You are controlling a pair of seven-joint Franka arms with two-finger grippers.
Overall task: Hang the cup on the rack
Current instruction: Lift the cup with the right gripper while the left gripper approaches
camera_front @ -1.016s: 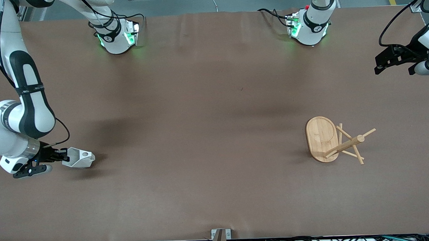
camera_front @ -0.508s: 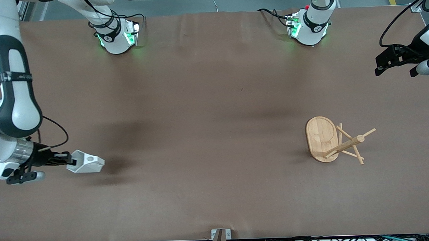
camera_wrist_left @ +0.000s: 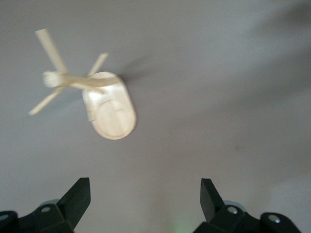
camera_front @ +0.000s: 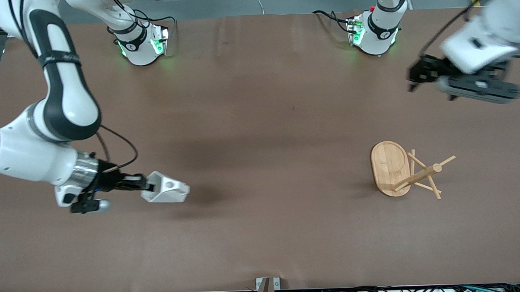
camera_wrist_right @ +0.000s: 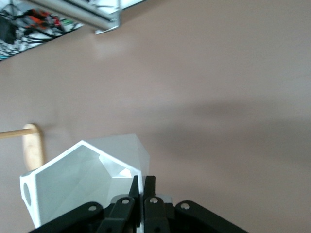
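My right gripper (camera_front: 144,186) is shut on the rim of the white faceted cup (camera_front: 166,193) and holds it above the table, toward the right arm's end. In the right wrist view the cup (camera_wrist_right: 82,182) fills the lower part and the fingers (camera_wrist_right: 144,189) pinch its wall. The bamboo rack (camera_front: 405,170) stands upright on the table toward the left arm's end, base flat, post and pegs rising from it. My left gripper (camera_front: 417,75) is open and empty, high over the table between its base and the rack. The left wrist view shows the rack (camera_wrist_left: 97,97) below the open fingers (camera_wrist_left: 77,199).
The brown table surface (camera_front: 260,163) spreads between cup and rack. The two arm bases (camera_front: 141,42) stand along the table's edge farthest from the front camera. A metal bracket (camera_front: 267,286) sits at the edge nearest to the front camera.
My right gripper has carried the cup toward the middle of the table, toward the rack. My left arm has swung in over the table from its end. The rack has not moved.
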